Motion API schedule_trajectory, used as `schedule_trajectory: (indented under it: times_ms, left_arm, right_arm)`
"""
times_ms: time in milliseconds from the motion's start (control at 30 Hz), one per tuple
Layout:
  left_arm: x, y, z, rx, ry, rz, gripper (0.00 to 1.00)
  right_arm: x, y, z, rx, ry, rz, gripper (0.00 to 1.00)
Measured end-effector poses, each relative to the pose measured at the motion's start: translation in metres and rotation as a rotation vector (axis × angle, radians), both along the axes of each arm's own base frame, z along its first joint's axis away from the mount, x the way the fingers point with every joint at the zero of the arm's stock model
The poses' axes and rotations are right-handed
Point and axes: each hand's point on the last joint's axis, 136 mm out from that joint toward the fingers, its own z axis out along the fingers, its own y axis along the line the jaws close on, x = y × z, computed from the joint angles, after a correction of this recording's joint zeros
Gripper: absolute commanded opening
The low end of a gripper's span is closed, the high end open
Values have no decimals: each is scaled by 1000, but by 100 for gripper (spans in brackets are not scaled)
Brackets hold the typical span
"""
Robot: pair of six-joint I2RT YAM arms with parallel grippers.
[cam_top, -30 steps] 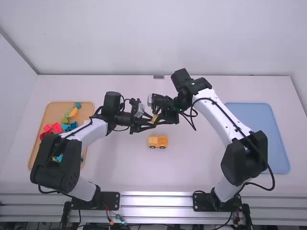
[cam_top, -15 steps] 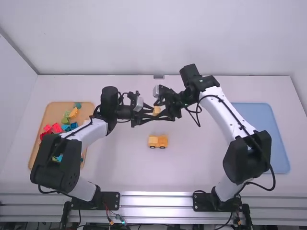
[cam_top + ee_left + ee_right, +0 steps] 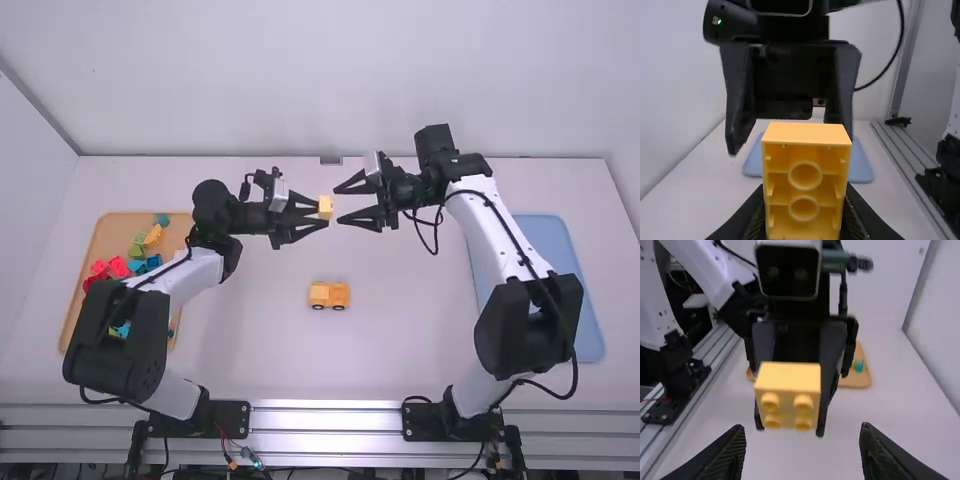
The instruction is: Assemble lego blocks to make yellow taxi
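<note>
Backed away from the yellow block (image 3: 326,207), the right end effector (image 3: 339,204) now stands wide open and empty. Facing it, the left end effector (image 3: 322,212) is closed on the block's sides, studs turned outward, probably to offer a studs-side grip for pressing down. Lower than both, the part-built taxi (image 3: 329,295) sits on the tabletop (image 3: 270,350).
</note>
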Motion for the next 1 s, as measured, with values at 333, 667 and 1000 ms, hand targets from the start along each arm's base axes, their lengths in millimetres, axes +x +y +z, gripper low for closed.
schedule_trajectory:
  times_ms: [333,667,1000]
  left_arm:
    - [16,-1,8,5,114,31,5]
    - [14,-1,25,-20,-19,33,10]
    - [15,0,28,-30,-7,40,11]
  right_arm:
    - [4,18,24,91,-17,53,49]
    - [5,20,27,90,51,52,43]
    - [9,21,32,97,61,52,29]
